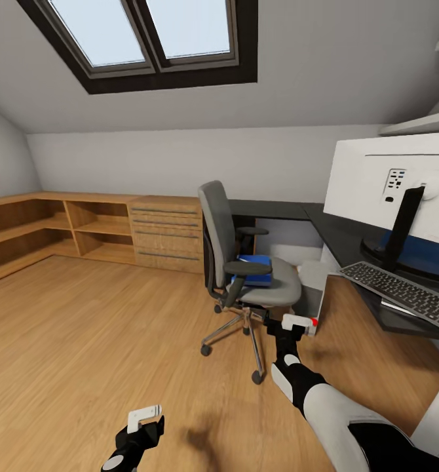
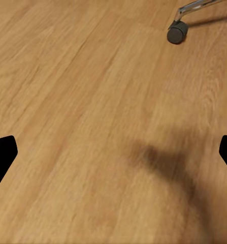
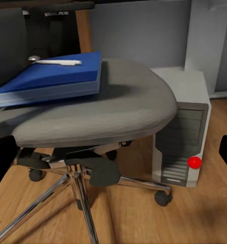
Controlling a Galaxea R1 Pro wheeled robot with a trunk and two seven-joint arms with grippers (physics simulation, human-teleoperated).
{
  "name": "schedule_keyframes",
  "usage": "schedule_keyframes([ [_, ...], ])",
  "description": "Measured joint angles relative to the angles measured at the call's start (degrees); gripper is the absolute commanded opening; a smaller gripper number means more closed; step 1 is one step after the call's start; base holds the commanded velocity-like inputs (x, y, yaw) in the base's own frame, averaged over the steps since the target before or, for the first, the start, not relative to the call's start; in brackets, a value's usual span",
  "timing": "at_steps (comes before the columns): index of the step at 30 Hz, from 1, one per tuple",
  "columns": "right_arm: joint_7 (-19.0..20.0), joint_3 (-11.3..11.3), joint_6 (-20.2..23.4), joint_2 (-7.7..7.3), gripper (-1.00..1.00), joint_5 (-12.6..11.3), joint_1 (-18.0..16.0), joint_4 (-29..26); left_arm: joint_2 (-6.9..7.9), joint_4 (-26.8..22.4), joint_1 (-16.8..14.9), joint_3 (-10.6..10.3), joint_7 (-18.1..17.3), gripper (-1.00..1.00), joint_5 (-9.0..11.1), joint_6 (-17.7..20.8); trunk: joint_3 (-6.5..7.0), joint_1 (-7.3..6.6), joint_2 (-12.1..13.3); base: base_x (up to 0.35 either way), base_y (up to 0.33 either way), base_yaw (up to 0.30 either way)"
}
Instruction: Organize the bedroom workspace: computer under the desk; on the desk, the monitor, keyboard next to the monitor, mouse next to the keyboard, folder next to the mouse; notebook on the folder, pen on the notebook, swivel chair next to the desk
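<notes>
Right pincer (image 1: 297,321): held low before the chair (image 1: 246,269), its jaws spread wide and empty, the dark fingertips (image 3: 2,160) showing at either edge of the right wrist view. Just beyond it stands the chair's grey seat (image 3: 108,109), carried on a chrome star base (image 3: 80,193) with castors. On the seat lies the blue folder (image 3: 52,81), flat, with the white pen (image 3: 57,62) resting on top of it; whether a notebook lies between the two cannot be told, since the blue stack looks like one thick block. Beside the seat, on the floor (image 1: 82,328), stands the computer (image 3: 187,132), upright, with a red dot on its front panel; in the head view it sits at the edge of the desk (image 1: 337,229), partly under the black top.

Left pincer (image 1: 141,426): hanging low over bare wooden floor, well apart from the chair, jaws likewise wide apart and holding nothing. One castor (image 2: 176,32) of the chair appears in the far part of the left wrist view.

On the desk: the monitor (image 1: 393,183), seen from its white back, on a black stem and round base; the keyboard (image 1: 403,292) lies just in front of that base, near the desk's edge. Against the far wall stand wooden shelves (image 1: 56,226) and a drawer chest (image 1: 167,233); a skylight (image 1: 147,33) is set in the sloping ceiling.
</notes>
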Motion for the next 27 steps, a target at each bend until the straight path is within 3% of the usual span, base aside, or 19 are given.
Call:
schedule_keyframes([
  [9, -0.1, 0.0, 0.0, 0.14, 1.0, 0.0, 0.0, 0.1, 0.02, 0.0, 0.0, 0.0, 0.1, 1.0, 0.0, -0.1, 0.01, 0.0, 0.0, 0.0, 0.0, -0.044],
  [18, 0.0, 0.0, 0.0, 0.12, 1.0, 0.0, 0.0, 0.1, 0.01, 0.0, 0.0, 0.0, 0.0, 1.0, 0.0, -0.1, 0.19, 0.0, 0.0, 0.0, 0.029, -0.222],
  [27, 0.0, 0.0, -0.2, 0.07, 1.0, 0.0, 0.0, 0.1, -0.05, 0.1, 0.0, 0.0, 0.0, 1.0, 0.0, -0.1, 0.23, 0.0, 0.0, 0.005, 0.193, -0.232],
])
